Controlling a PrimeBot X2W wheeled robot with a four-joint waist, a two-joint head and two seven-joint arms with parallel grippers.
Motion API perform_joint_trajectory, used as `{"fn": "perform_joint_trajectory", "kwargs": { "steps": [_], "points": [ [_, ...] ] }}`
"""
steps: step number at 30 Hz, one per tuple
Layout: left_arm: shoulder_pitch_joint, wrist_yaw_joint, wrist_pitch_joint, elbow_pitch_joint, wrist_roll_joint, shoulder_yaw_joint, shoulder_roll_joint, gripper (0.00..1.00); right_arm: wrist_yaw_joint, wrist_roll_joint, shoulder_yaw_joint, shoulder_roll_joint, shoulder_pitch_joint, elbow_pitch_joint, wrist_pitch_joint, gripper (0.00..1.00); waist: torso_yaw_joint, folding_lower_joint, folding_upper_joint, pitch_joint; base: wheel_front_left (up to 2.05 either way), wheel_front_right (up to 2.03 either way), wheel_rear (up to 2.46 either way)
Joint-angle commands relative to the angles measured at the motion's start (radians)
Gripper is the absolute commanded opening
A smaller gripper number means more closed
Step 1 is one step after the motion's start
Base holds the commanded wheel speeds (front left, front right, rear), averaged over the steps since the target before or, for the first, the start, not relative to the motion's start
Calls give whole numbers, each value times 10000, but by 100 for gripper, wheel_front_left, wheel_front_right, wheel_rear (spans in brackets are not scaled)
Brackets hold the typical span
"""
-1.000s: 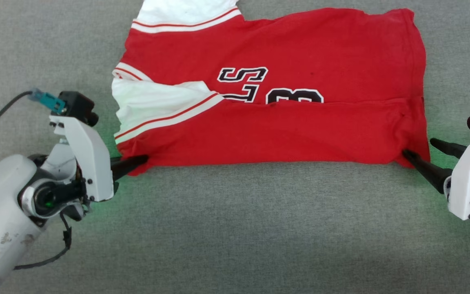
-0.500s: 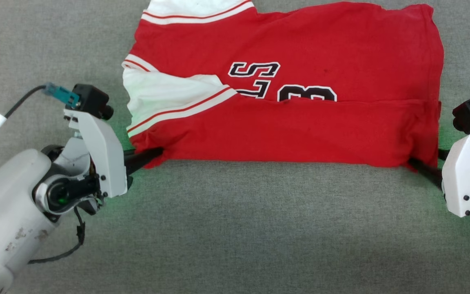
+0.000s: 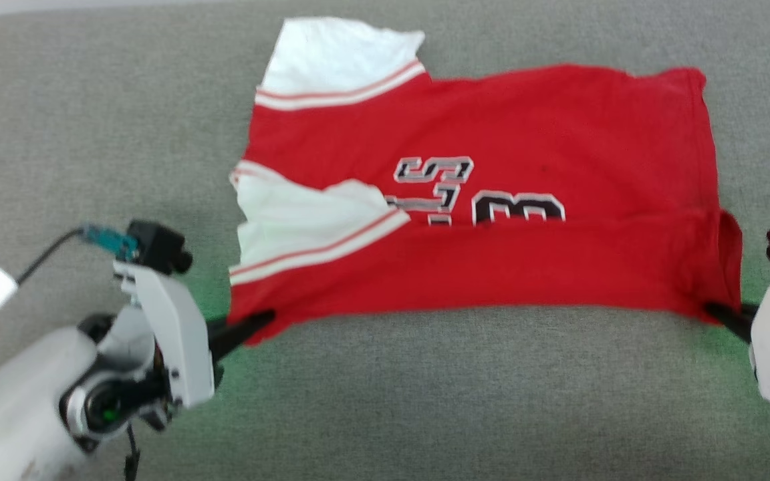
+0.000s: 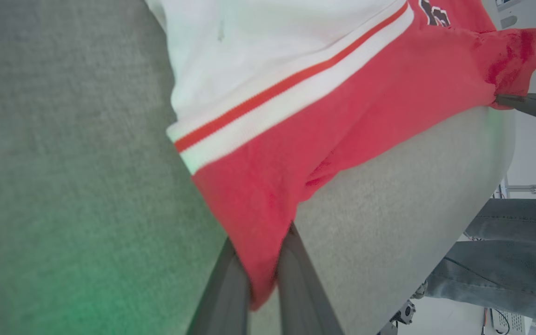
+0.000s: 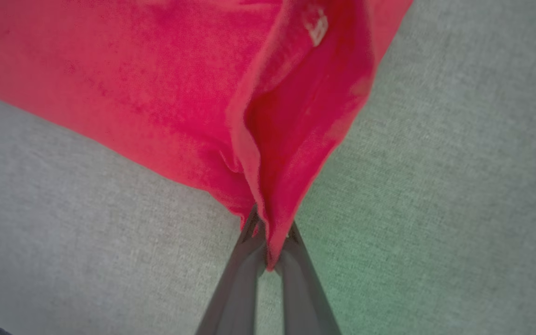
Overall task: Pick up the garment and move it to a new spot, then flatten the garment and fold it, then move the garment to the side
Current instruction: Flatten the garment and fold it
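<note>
Grey surface (image 3: 425, 401) under red garment (image 3: 559, 127)

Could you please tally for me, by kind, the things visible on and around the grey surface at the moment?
Garment, red and white: 1
Grippers, left gripper and right gripper, both shut on the garment: 2
Person, legs in jeans past the surface's edge: 1
Total: 4

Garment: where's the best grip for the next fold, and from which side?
Probably the two near corners of the garment, approached low from the outer sides. Its near edge lies straight and doubled, corners exposed; left gripper and right gripper are shut on them.
</note>
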Motion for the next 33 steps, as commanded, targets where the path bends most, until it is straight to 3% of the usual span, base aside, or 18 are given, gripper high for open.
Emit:
{"fn": "perform_joint_trajectory", "kwargs": {
  "steps": [1,6,11,12,13,14,15,16,23,30,33],
  "points": [
    [341,126,-131,-283,-16,-46,197,0,-17,180,-44,-156,311,-114,119,0,125,0,0,-174,0,0,0],
    [1162,561,-596,-1437,-20,-109,636,0,-17,431,-426,-581,1160,-554,422,0,289,0,0,-350,0,0,0],
    [1584,813,-898,-1977,-82,-123,763,0,-15,458,-811,-608,1601,-763,305,0,313,0,0,-425,0,0,0],
    [1647,887,-1008,-2093,-44,-108,771,2,-17,377,-1021,-445,1710,-802,144,26,315,0,0,-466,0,0,0],
    [1647,887,-1008,-2093,-44,-108,771,2,-17,377,-1021,-445,1710,-802,144,26,315,0,0,-466,0,0,0],
    [1662,960,-1104,-2109,12,-73,772,38,-15,301,-1148,-357,1742,-801,72,51,310,0,0,-481,0,0,0],
    [1705,987,-1163,-2108,22,-57,763,89,-17,242,-1233,-298,1790,-798,20,100,304,0,0,-496,0,0,0],
    [1733,1011,-1213,-2127,68,-61,764,100,-15,198,-1303,-233,1833,-817,-39,100,294,0,0,-511,0,0,0],
    [2099,1157,-2697,-2239,317,441,808,100,-15,-275,-2264,395,1658,-1108,-1214,100,258,0,0,-594,0,0,0],
    [2437,1552,-5509,-1443,1045,1294,135,100,-17,-1618,-2534,1856,934,-664,-4266,100,278,0,0,-538,0,0,0],
    [2263,1664,-6037,-845,1603,1666,-232,100,-17,-2159,-2603,2607,567,-195,-5790,100,188,0,0,-445,0,0,0]
  ]
}}
